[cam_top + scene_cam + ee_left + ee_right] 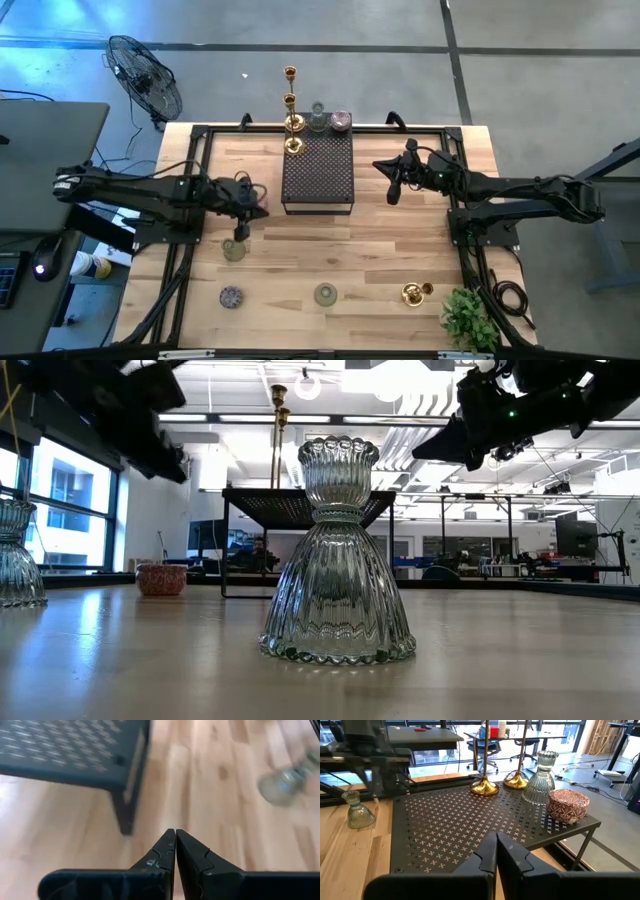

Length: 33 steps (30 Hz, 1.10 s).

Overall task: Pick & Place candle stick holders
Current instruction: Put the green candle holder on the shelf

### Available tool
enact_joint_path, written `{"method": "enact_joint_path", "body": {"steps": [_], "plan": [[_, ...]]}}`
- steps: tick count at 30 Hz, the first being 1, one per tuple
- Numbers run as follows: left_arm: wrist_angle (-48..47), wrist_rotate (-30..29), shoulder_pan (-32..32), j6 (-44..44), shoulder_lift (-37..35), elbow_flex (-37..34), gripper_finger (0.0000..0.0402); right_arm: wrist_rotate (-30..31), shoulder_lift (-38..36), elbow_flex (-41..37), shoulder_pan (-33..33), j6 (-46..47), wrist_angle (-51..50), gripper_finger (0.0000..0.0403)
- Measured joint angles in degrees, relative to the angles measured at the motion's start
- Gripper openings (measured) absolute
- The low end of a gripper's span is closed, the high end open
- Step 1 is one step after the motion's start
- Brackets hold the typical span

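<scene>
Two gold candlesticks (293,132), a clear ribbed glass holder (318,118) and a pink cup (341,121) stand on the far end of the dark dotted stand (318,170). They also show in the right wrist view: the candlesticks (485,787), the glass holder (540,780) and the cup (568,805). On the table stand a clear glass holder (234,248), a grey-purple cup (231,296) and a green glass holder (325,294). A gold holder (416,292) lies there too. My left gripper (175,840) is shut and empty, above the table by the stand's near left corner. My right gripper (496,842) is shut and empty, at the stand's right side.
A leafy plant (468,318) stands at the near right corner. The stand rests on thin legs (125,815). The green glass holder (338,560) fills the middle of the low view. Bare wood lies between the stand and the near row of holders.
</scene>
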Motion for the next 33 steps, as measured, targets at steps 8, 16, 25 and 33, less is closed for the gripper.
{"method": "enact_joint_path", "body": {"steps": [8, 16, 25, 33], "plan": [[-26.66, -6.44, -13.50, -20.90, 0.92, 13.11, 0.0049, -0.02, 0.01, 0.00, 0.00, -0.09, -0.07, 0.0000], [-41.04, -6.43, -26.82, -44.91, 7.69, 18.55, 0.0193, -0.02, 0.01, 0.00, 0.00, -0.33, -0.26, 0.0000], [-45.96, -7.84, -31.40, -52.96, 16.48, 18.58, 0.0318, -0.02, -0.01, 0.00, 0.00, -1.44, -0.50, 0.0000], [-46.18, -10.47, -31.34, -53.86, 18.36, 17.80, 0.0331, -0.02, -0.01, 0.00, 0.02, -1.47, -0.66, 0.0000]]}}
